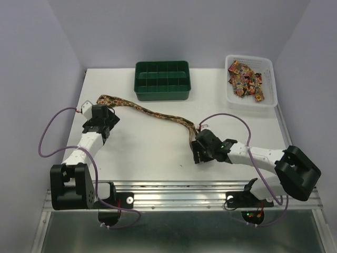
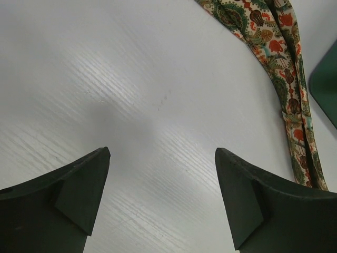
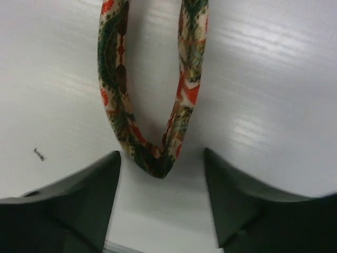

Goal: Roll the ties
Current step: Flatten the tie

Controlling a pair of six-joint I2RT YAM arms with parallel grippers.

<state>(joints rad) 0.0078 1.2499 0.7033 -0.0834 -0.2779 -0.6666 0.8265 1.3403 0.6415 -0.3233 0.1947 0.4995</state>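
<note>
The tie (image 1: 152, 112) lies flat on the white table (image 1: 158, 163). Its long axis runs diagonally from the upper left of the overhead view down toward the centre. At that upper-left end the left gripper (image 2: 162, 153) hovers over bare table with its jaws wide and nothing between them. In its wrist view the fabric passes along the right edge, just beside the right finger. Behind the tie's middle stands the green compartment tray (image 1: 161, 95), apart from it.

At the lower-right end the strip is doubled back into a narrow loop whose fold points at the right gripper (image 3: 161, 155). That gripper's jaws stand apart, one on each side of the fold, and do not look to be pressing it. In the upper right, a white basket (image 1: 251, 103) holds small patterned bundles (image 1: 245, 79), likely ties already rolled.

I'd judge the roll is only starting. The next move calls for pinching that fold and turning it along the strip while the far end is kept straight.
</note>
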